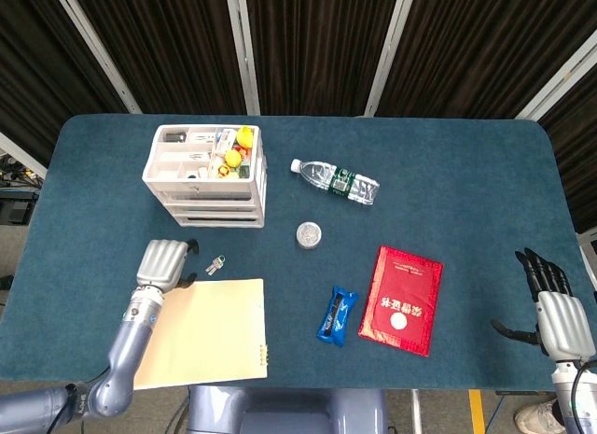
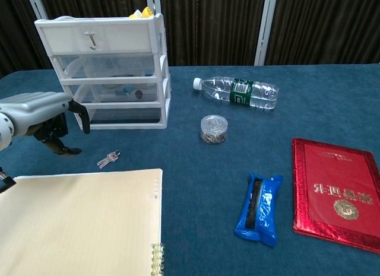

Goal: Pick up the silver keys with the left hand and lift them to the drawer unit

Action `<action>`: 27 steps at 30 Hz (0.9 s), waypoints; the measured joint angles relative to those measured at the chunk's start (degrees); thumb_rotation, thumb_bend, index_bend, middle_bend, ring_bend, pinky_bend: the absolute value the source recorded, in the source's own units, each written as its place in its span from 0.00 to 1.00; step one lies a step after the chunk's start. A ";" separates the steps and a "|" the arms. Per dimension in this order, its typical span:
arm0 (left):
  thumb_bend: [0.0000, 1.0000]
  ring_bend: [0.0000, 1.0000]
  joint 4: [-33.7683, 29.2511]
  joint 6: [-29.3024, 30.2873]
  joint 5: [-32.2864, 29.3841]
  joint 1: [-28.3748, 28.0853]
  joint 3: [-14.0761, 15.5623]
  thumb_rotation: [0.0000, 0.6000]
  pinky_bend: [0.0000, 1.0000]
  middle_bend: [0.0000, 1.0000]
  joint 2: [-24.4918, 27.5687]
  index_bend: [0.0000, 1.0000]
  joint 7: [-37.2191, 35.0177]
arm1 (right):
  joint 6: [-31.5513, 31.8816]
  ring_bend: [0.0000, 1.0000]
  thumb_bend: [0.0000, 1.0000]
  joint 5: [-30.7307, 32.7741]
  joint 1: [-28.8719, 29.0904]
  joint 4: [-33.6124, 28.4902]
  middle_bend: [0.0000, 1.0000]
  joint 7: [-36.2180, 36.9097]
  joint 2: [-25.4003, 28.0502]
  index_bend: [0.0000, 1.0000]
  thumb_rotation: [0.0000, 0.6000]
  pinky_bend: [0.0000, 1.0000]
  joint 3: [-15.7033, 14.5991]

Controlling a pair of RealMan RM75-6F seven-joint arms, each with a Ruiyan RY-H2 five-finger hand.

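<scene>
On the bench (image 1: 448, 154): blue cloth surface carrying all items listed.
Silver keys (image 1: 216, 263): lying flat on the cloth, in front of the drawer unit and just beyond the far edge of the notepad; untouched.
Left robot hand (image 1: 163, 263): just beside the keys on their left, apart from them, above the notepad's far-left corner; fingers curled and mostly closed, apart from the thumb, holding nothing.
Drawer unit (image 1: 207, 177): white, upright, near the keys; top tray filled with small objects, several yellow.
Notepad (image 1: 201, 331): cream, flat, at the near edge.
Right robot hand (image 1: 555, 308): at the bench's right edge, well apart from the keys; fingers extended and apart, holding nothing.
Other items: water bottle (image 1: 334, 181) on its side; small round tin (image 1: 310, 234); blue packet (image 1: 337, 315); red booklet (image 1: 401, 300).
</scene>
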 measured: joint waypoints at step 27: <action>0.32 0.99 15.43 -1.16 -9.23 -10.36 -0.51 1.00 0.86 1.00 -12.10 0.47 4.32 | -0.93 0.00 0.00 1.64 0.04 -0.90 0.00 1.62 0.68 0.00 1.00 0.00 0.48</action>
